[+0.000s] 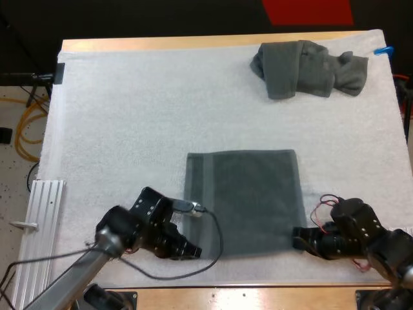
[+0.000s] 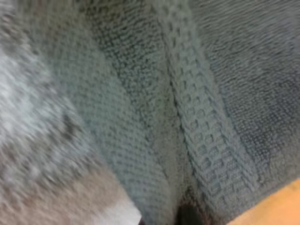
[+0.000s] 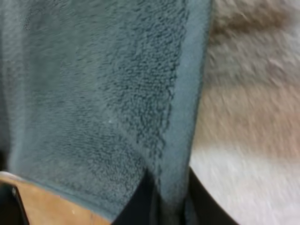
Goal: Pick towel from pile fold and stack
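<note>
Right gripper (image 1: 299, 236): our fingers (image 3: 140, 204) are pinching a near corner of the flat towel (image 1: 245, 194), ready to fold.
Left gripper (image 1: 191, 250): sitting at the other near corner; we cannot tell its grip.

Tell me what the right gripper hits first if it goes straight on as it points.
The flat towel. The right gripper points at its near corner, fingers either side of that edge. Beyond it, likely the left gripper.
</note>
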